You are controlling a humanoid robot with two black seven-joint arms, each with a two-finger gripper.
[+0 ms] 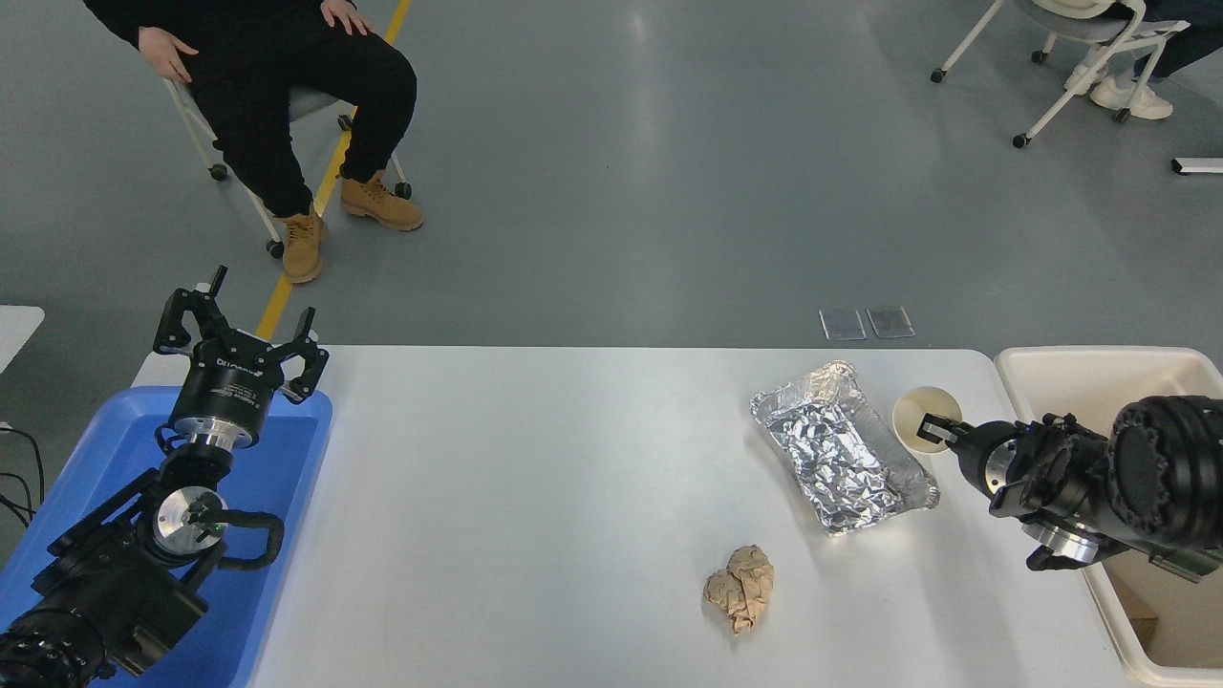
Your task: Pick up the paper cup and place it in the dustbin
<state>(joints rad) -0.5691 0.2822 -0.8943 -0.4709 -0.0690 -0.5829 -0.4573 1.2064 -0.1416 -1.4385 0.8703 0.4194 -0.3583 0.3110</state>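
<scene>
The white paper cup (919,411) sits near the table's far right, its cream inside facing up, touching the right end of the foil tray. My right gripper (934,428) comes in from the right and its tip reaches over the cup's rim into the opening; its body hides the grip. The beige dustbin (1061,368) stands just off the table's right edge, behind and under the right arm. My left gripper (239,330) is parked open above the blue tray at the lower left.
A crinkled silver foil tray (841,449) lies just left of the cup. A crumpled brown paper ball (740,585) lies nearer the front. A blue tray (287,468) sits at the left. A person (277,96) sits on a chair beyond the table.
</scene>
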